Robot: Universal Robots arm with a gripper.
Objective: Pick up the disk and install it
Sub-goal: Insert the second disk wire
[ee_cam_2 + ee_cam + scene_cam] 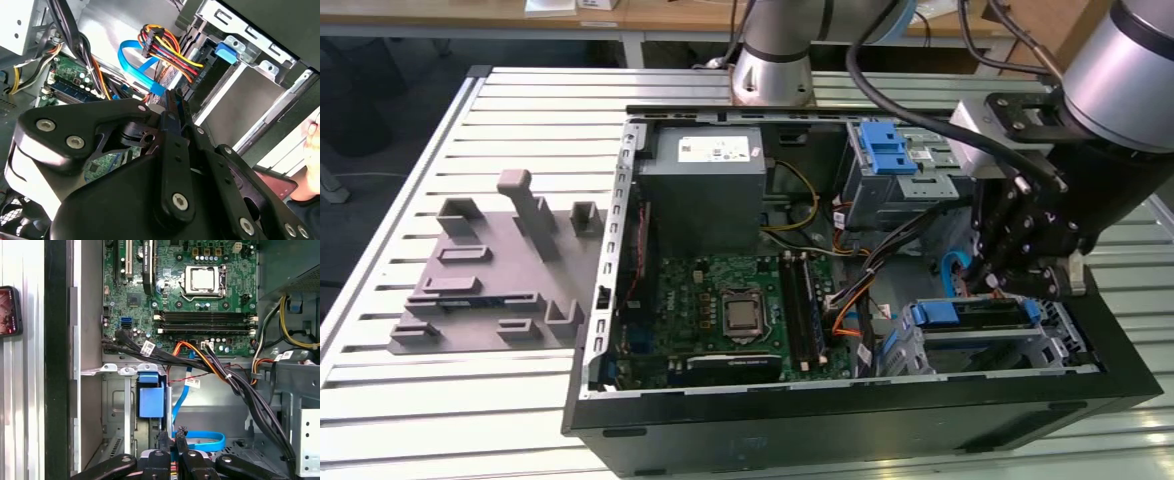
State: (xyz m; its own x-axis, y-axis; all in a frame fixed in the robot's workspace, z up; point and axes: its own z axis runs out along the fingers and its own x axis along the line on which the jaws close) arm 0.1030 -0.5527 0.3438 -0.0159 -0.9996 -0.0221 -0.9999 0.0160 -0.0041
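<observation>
While the claw (1003, 283) hangs inside the open computer case (854, 420), its fingers are drawn together with no gap showing; whether they pinch anything cannot be told. Disk (981, 313): lying in the drive cage just beneath the claw, on the case's side towards the table (454, 420) edge at the exterior view's right. Hazard: the blue cable (132, 55) and wire bundle (165, 47) crowd the fingertips, so snagging seems likely, which could drag a connector loose.

1 gripper (1023, 283); 1 computer case (854, 420)

Open computer case (627, 300), grey fixture (494, 270)
</observation>
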